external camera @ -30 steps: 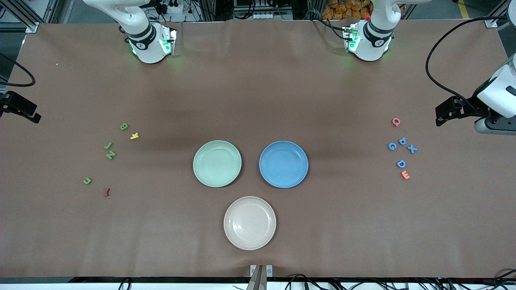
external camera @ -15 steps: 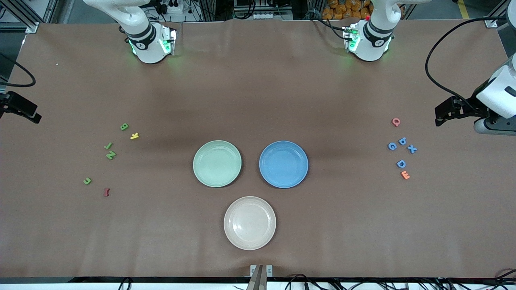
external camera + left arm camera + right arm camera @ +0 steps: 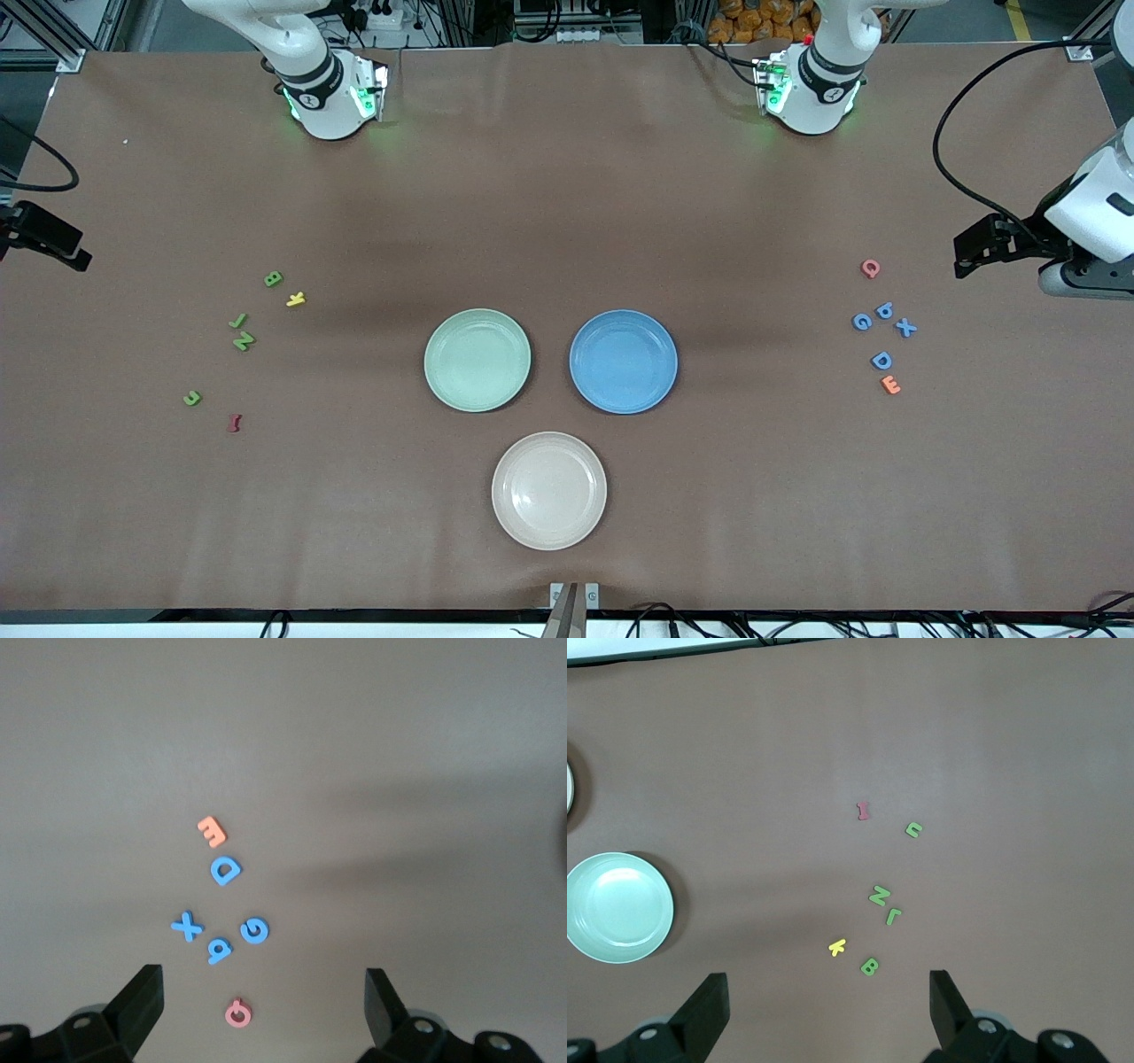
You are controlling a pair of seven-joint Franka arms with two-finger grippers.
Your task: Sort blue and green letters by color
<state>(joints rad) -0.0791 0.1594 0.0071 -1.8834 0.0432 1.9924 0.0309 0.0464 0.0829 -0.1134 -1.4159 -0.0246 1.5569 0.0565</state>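
Looking across the table (image 3: 567, 204), you have three plates grouped mid-table, which reads as a drop zone both arms can reach: the green plate (image 3: 477, 360) toward the right arm's end, the blue plate (image 3: 624, 361) beside it toward the left arm's end, and a cream plate (image 3: 549, 490) nearer the front camera, presumably for the off colours. All three hold nothing.

Your arms hang at the table's two ends, each high over its own cluster. The left gripper (image 3: 264, 1014) hovers over the blue group with fingers spread wide and nothing between them; the right gripper (image 3: 828, 1014) does the same over the green group.

The blue letters lie flat near the left arm's end: G (image 3: 861, 322), P (image 3: 884, 310), X (image 3: 905, 328) and D (image 3: 881, 361), with a pink Q (image 3: 871, 268) and orange E (image 3: 891, 385) mixed in. The green letters sit near the right arm's end: B (image 3: 273, 279), L (image 3: 237, 320), N (image 3: 244, 340) and J (image 3: 191, 399), among a yellow K (image 3: 296, 299) and a dark red I (image 3: 235, 423). Nothing is sorted yet.
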